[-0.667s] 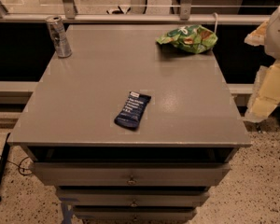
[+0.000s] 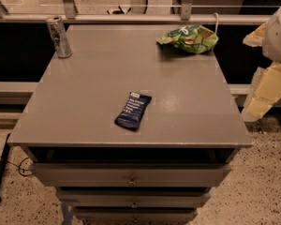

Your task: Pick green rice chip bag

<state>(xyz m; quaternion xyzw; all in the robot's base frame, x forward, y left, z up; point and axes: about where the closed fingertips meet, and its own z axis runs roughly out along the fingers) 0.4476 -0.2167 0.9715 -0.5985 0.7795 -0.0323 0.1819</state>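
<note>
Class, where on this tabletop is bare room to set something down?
Bare: the middle between silver can, green rice chip bag and blue bar wrapper; also both front corners. Crowded at the back right, by the bag. The gripper hangs right of the table.

Light: falling dim and warm from above.
Glare: sheening softly on the tabletop (image 2: pixel 84 102), right half.
Shadow: pooling under its near edge.
Gripper (image 2: pixel 260 102): glowing pale, hanging right of the tabletop.
</note>
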